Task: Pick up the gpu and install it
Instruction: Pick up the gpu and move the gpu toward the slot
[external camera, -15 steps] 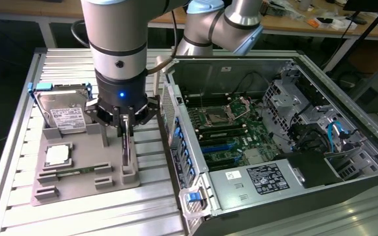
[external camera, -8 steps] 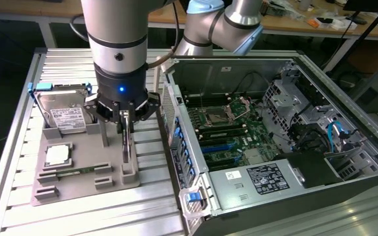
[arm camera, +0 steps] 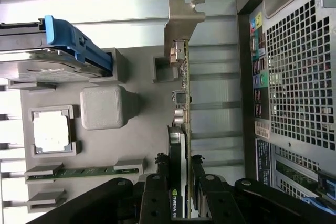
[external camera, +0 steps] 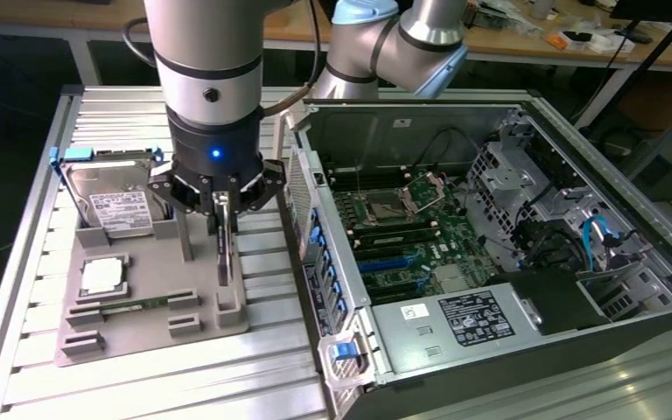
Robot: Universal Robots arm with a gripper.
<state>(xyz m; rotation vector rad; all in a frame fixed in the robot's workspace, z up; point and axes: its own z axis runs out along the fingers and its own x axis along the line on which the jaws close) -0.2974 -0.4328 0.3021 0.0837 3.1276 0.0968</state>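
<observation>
The gpu (external camera: 221, 258) is a thin dark card standing on edge over the right side of the grey holder tray (external camera: 137, 337), just off the open computer case (external camera: 616, 341). My gripper (external camera: 220, 210) reaches straight down onto its top edge. In the wrist view the gpu (arm camera: 182, 93) runs edge-on away from the camera, its silvery bracket (arm camera: 181, 17) at the far end. The gripper (arm camera: 180, 163) is shut on the card, a black finger (arm camera: 157, 184) pressed against each face. Whether the card's lower edge still rests in the tray's slots I cannot tell.
On the tray lie a hard drive with blue rails (external camera: 108, 197), a square processor chip (external camera: 102, 276) and a memory stick (external camera: 137, 306). The case lies on its side with the motherboard (external camera: 418, 236) exposed. Its perforated rear panel (arm camera: 299, 77) is close beside the card.
</observation>
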